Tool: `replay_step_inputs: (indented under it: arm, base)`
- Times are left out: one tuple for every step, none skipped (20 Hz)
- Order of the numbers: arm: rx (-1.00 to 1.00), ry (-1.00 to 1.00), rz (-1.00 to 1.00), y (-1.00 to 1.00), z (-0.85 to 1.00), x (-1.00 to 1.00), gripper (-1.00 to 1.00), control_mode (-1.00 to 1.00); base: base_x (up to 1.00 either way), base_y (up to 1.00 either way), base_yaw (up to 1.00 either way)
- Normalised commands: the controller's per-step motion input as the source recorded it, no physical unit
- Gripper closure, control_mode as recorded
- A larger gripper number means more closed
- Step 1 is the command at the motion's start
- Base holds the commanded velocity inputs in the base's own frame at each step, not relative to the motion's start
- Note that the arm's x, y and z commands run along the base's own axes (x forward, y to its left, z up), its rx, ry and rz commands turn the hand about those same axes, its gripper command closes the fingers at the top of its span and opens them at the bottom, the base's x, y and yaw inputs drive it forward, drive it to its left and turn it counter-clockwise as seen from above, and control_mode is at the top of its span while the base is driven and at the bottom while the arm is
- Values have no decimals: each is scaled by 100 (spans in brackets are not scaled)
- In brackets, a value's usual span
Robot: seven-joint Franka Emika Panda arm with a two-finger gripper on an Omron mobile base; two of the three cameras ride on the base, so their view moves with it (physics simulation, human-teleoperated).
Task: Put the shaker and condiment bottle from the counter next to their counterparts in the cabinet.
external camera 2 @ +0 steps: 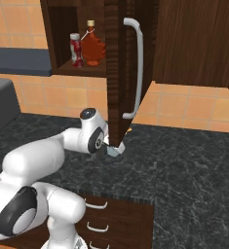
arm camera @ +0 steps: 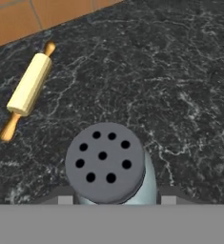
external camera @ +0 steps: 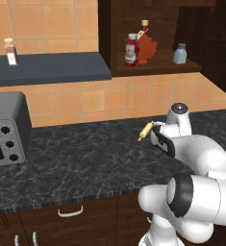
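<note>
Grey-capped shaker (arm camera: 111, 167) sits between my claw's (arm camera: 114, 200) fingers, which look closed on it, low over the dark worktop (arm camera: 180, 71). I see a rolling pin (arm camera: 28, 89) beyond the shaker, near the tiled wall. Up in the cabinet (external camera: 115, 43), the red bottle (external camera: 131, 50) stands just beside the maple-leaf bottle (external camera: 146, 45), with a second shaker (external camera: 180, 54) apart from them.

White robot arm bent at the elbow, forearm reaching forward and low toward the counter's back edge, gripper (arm camera: 114, 200) pointing down, fingers apparently closed on the shaker (arm camera: 111, 167), fingertips mostly hidden
</note>
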Motion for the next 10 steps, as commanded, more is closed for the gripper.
replay_step_inputs:
  arm:
    - [0,-5,-4,0,53,-12,100,-100]
    - [-1,-4,-5,0,60,-6,100,-100]
    - [-2,-4,-5,0,62,-7,100,-100]
    - [-3,-5,-6,0,61,-9,100,-100]
    - [-3,-7,-5,0,64,-11,100,-100]
    - [-6,-10,-5,0,68,-9,100,-100]
    - [-6,-12,-4,0,72,-11,100,-100]
    - [-8,-15,-3,0,76,-10,100,-100]
    - [-8,-15,-1,0,77,-8,100,-100]
    - [-8,-14,-1,0,79,-1,100,-100]
  base:
    - [0,0,0]
    - [0,0,0]
    - [0,0,0]
    - [0,0,0]
    - [0,0,0]
    - [0,0,0]
    - [0,0,0]
    - [0,0,0]
    - [0,0,0]
    - [0,0,0]
